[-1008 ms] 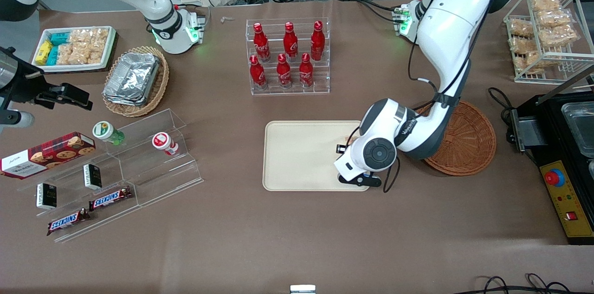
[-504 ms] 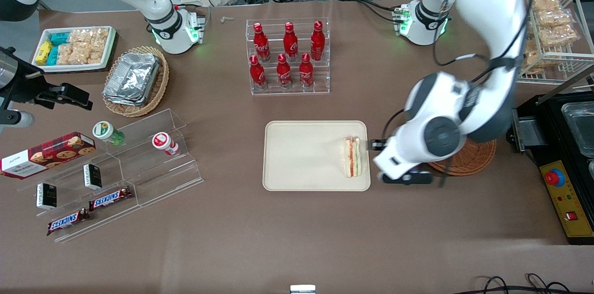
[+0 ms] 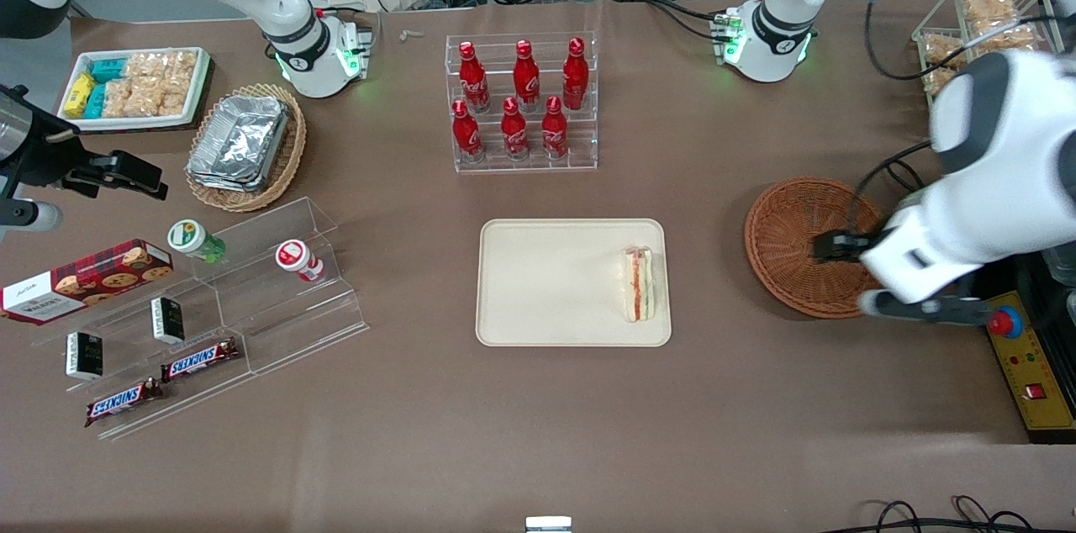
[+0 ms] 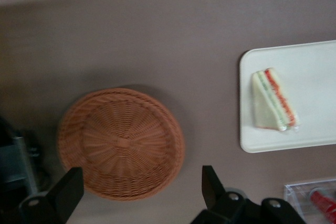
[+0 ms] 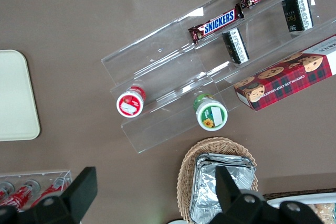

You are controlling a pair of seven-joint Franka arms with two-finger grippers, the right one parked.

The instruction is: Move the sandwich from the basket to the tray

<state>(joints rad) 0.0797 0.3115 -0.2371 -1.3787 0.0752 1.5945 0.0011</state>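
Clear-wrapped triangular sandwich (image 3: 639,283) flat on cream rectangular tray (image 3: 546,281), long axis toward front camera; gripper (image 4: 139,190) open, empty, above reddish-brown wicker basket (image 3: 794,247).

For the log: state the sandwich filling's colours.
Orange-red and green stripes between pale bread on the sandwich, clearest in the left wrist view.

Even, bright overhead light falls on the brown worktop (image 3: 420,449), and shadows are soft and short. The white working arm (image 3: 992,171) is smeared by motion blur at its end of the worktop. Its pincer (image 4: 142,190), fingers spread wide, hangs above the round reddish-brown wicker basket (image 4: 121,142); that wrist picture is dimmer, slightly soft, darkening toward one side. The clear-wrapped triangular sandwich (image 4: 273,100) looks faintly hazy.
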